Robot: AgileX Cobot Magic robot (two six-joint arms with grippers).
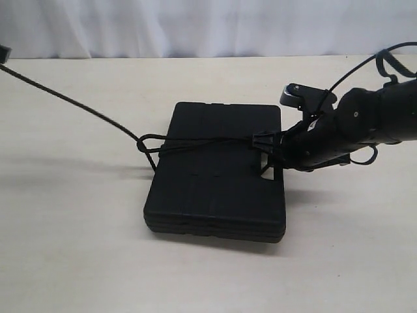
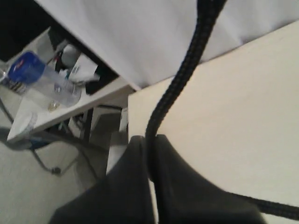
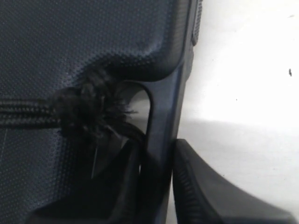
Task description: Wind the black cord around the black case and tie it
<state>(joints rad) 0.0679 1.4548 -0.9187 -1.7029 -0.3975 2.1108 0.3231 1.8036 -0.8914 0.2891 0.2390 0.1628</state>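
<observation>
The left pincer [image 2: 149, 141] is clamped fully shut on the black cord [image 2: 180, 74]. The cord is nipped right at the tips of its two dark fingers [image 2: 133, 161] and leads straight out from between them over the pale tabletop [image 2: 224, 121]. In the exterior view this strand runs taut from the far left to the side of the black case [image 1: 215, 176] farthest from the right pincer [image 1: 277, 160]. There it loops at the edge, then crosses the lid as a few close, parallel lines.

The right pincer stands only a little open, its jaws set astride the case's handle bar [image 3: 161, 116]. One finger [image 3: 119, 172] sits inside the handle cut-out and the other [image 3: 201, 182] is outside the case on the tabletop side. Both appear pressed against the bar, so it grips the case by that bar. The cord's frayed knot [image 3: 88, 109] lies on the lid just beside the inner finger, at the corner of the cut-out, and the cord strands lead away from it across the case. The case lies flat on the tabletop directly in front of this pincer.
</observation>
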